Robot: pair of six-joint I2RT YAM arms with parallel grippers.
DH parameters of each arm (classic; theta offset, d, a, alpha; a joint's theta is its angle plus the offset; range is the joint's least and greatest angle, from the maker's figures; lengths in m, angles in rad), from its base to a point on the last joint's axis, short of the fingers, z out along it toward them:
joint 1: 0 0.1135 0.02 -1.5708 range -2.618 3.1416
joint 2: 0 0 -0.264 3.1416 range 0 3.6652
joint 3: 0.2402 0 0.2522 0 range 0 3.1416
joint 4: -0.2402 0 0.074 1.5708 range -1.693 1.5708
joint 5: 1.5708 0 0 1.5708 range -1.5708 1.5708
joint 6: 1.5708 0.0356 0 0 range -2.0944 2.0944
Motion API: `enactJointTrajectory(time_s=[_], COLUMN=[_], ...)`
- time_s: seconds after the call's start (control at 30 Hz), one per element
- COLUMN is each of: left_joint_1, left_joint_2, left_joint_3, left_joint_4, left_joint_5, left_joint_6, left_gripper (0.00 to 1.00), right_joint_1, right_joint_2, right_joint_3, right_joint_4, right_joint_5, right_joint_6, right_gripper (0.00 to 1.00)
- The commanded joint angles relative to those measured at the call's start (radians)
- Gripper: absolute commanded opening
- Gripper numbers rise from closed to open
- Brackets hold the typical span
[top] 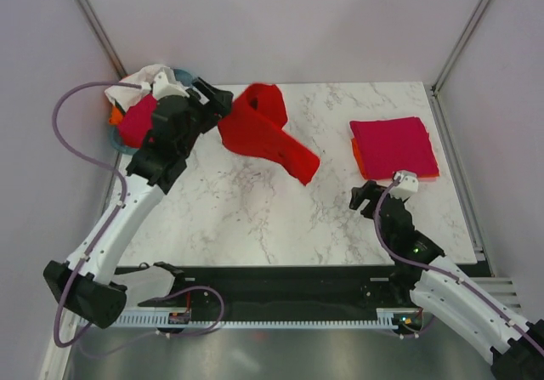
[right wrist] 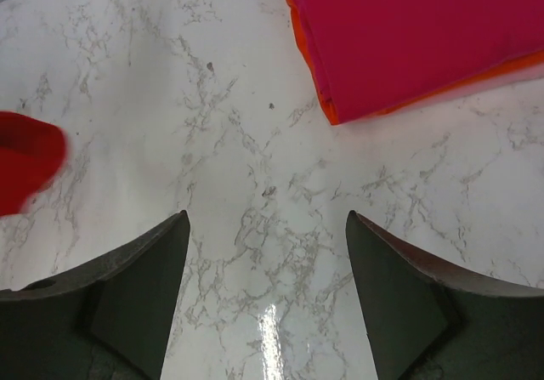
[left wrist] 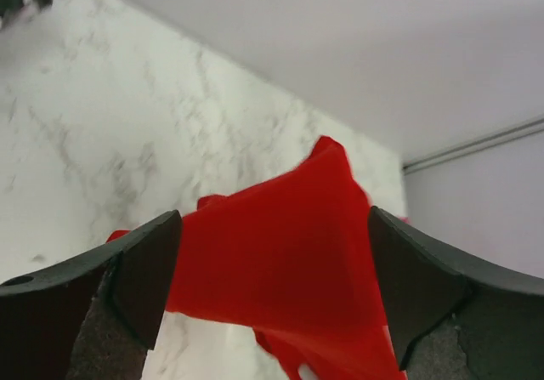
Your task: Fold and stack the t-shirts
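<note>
A bright red t-shirt [top: 259, 133] is in the air over the back middle of the marble table; it also shows in the left wrist view [left wrist: 280, 261] and at the left edge of the right wrist view [right wrist: 25, 163]. My left gripper [top: 217, 99] is at the shirt's left end, jaws wide apart [left wrist: 272, 286], with the red cloth showing between them beyond the fingertips. A folded magenta shirt [top: 393, 144] lies on a folded orange one [top: 356, 155] at the right. My right gripper [top: 365, 197] is open and empty just in front of that stack [right wrist: 408, 31].
A teal tub [top: 119, 146] at the back left holds a white shirt [top: 136, 87], a magenta shirt [top: 136, 121] and an orange one [top: 114, 116], partly hidden by my left arm. Bare marble [top: 255, 218] lies between the arms. Walls enclose the table.
</note>
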Motion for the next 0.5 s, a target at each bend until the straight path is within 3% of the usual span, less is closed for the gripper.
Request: enactJointTrajectory(time_s=[0.0, 0.27, 0.33, 0.47], left_joint_1=[0.003, -0.008, -0.015, -0.049], left_joint_2=[0.106, 0.126, 0.114, 0.074], left_joint_3=[-0.161, -0.235, -0.247, -0.29], left_joint_4=[0.031, 0.012, 0.008, 0.015], left_joint_5=[0.032, 0.061, 0.072, 0.11], left_joint_6=[-0.01, 0.071, 0.093, 0.102], left_gripper=[0.99, 1.0, 0.98, 0.97], right_joint_1=[0.003, 0.003, 0.001, -0.031], right_joint_2=[0.017, 0.135, 0.193, 0.41], right_joint_3=[-0.006, 0.037, 0.062, 0.211], right_joint_4=[0.012, 0.02, 0.025, -0.024], right_joint_5=[0.001, 0.024, 0.03, -0.065], right_joint_6=[0.001, 0.008, 0.025, 0.002], right_gripper=[0.83, 0.89, 0.97, 0.95])
